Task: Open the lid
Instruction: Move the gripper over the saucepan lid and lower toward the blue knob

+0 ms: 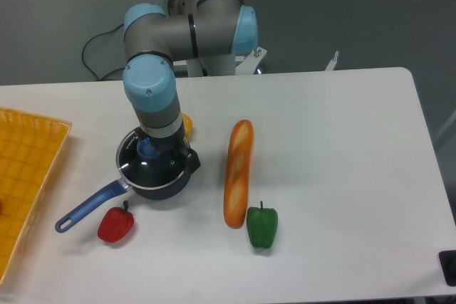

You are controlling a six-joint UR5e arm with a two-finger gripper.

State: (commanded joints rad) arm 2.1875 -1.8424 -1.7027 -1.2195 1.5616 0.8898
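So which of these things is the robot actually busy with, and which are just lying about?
In use:
- lid, glass with a blue knob, on the saucepan
- end effector, above the knob; fingers hidden

Lying about:
- baguette
- green pepper
- red pepper
- orange tray
- small yellow thing behind the arm

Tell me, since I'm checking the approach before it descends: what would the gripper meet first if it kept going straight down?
Most likely the lid, near its blue knob. The gripper is mostly hidden by the wrist, so exact alignment is unclear.
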